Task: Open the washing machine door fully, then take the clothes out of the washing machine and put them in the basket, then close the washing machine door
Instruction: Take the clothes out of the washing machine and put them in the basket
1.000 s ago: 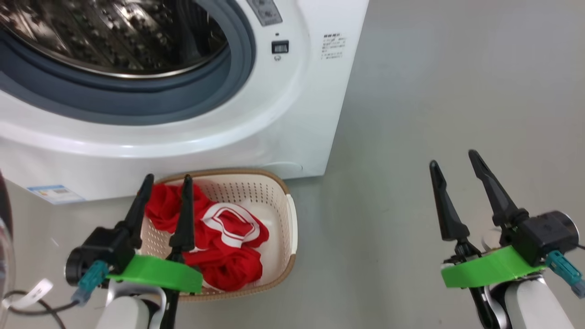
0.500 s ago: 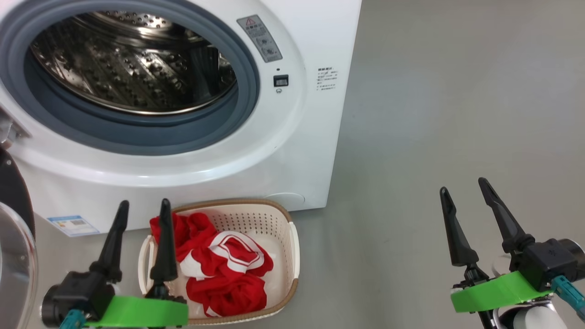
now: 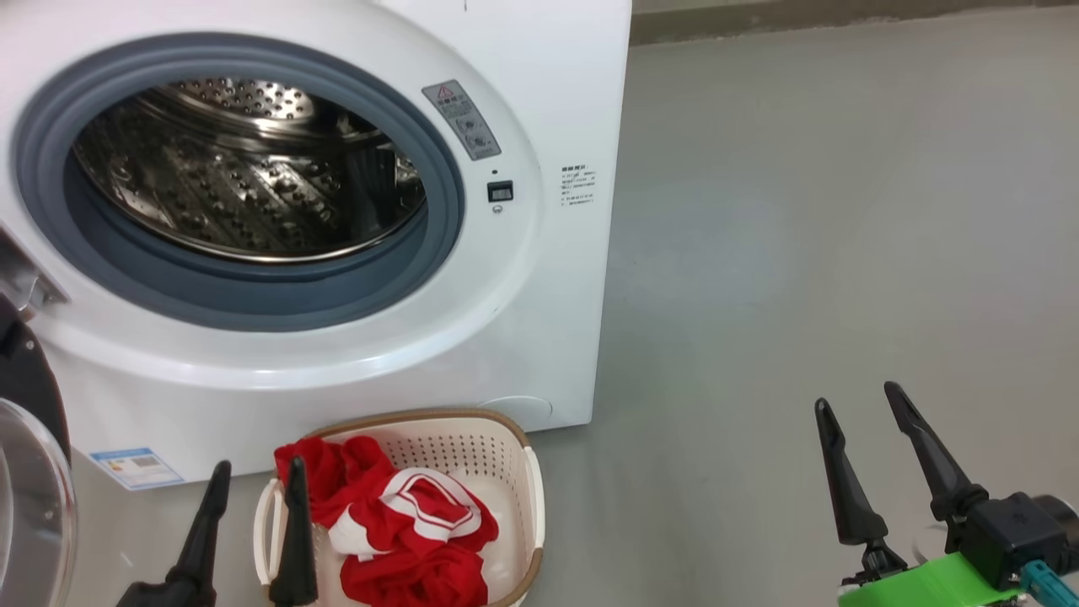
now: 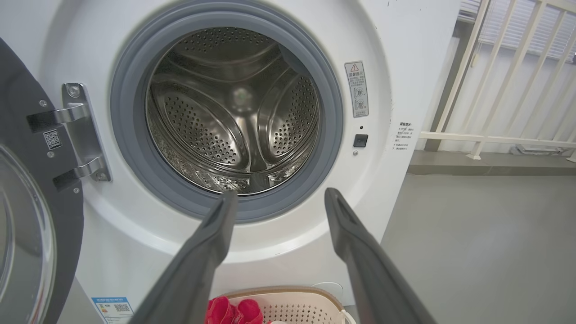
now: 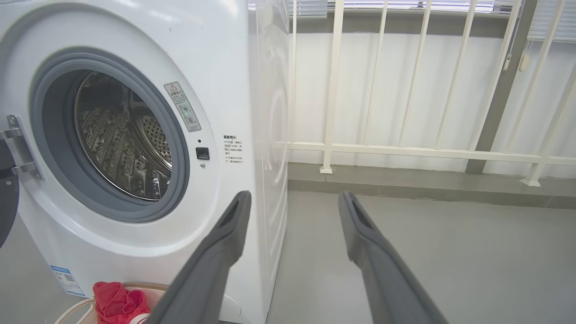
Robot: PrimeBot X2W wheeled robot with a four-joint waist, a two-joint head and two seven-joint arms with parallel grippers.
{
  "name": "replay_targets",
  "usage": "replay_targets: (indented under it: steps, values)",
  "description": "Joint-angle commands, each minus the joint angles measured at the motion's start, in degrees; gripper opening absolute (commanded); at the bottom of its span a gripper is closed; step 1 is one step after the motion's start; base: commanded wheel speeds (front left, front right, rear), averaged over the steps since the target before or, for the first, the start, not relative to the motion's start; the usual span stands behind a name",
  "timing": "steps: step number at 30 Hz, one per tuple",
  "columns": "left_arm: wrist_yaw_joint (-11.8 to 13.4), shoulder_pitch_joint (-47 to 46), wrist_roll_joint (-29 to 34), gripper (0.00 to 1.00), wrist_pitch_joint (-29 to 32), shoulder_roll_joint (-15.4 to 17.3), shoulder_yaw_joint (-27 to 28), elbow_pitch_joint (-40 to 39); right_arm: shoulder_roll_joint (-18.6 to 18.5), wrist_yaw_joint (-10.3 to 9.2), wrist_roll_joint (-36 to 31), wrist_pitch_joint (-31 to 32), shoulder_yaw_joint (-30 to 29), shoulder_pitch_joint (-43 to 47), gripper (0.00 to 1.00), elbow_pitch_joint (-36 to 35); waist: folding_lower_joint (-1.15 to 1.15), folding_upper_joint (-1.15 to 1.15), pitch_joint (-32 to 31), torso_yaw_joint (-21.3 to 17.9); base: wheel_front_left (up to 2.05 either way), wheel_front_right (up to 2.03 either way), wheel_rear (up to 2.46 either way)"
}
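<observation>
The white washing machine point(image 3: 556, 101) stands with its steel drum point(image 3: 244, 177) showing nothing inside. Its black-rimmed door point(image 3: 25, 472) hangs swung out at the left, also seen on its hinges as the door point(image 4: 31, 216). On the floor in front sits the cream basket point(image 3: 510, 455) holding the red clothes point(image 3: 405, 539). My left gripper point(image 3: 257, 476) is open and holds nothing, its fingers beside the basket's left rim. At the lower right my right gripper point(image 3: 856, 396) is open over bare floor. The wrist views show the left gripper pointing at the machine and the right gripper pointing past its right side.
Grey floor point(image 3: 801, 253) spreads to the right of the machine. A white railing point(image 5: 405, 148) on a low kerb runs behind it. A blue-white label point(image 3: 135, 468) marks the machine's lower left corner.
The head camera has tilted up, so more of the drum and floor shows. Both grippers have dropped lower in that view; the left one now stands left of the basket instead of over the clothes.
</observation>
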Motion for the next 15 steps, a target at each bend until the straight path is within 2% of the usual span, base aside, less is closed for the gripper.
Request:
replay_targets:
  steps: [1, 15]
  values:
    - [0.1, 0.1, -0.2, 1.0, -0.5, 0.8, 2.1, -1.3, -0.5, 0.29, -0.4, -0.4, 1.0, 0.1, 1.0, -1.9, 0.0, 0.0, -1.3, -0.3, 0.0, 0.0, 0.0]
    - [-0.6, 1.2, 0.5, 1.0, -0.5, 1.6, 2.3, -0.6, -0.5, 0.29, -0.3, -0.4, 0.4, 1.8, 1.0, -2.3, 0.0, 0.0, -3.0, 0.3, 0.0, 0.0, 0.0]
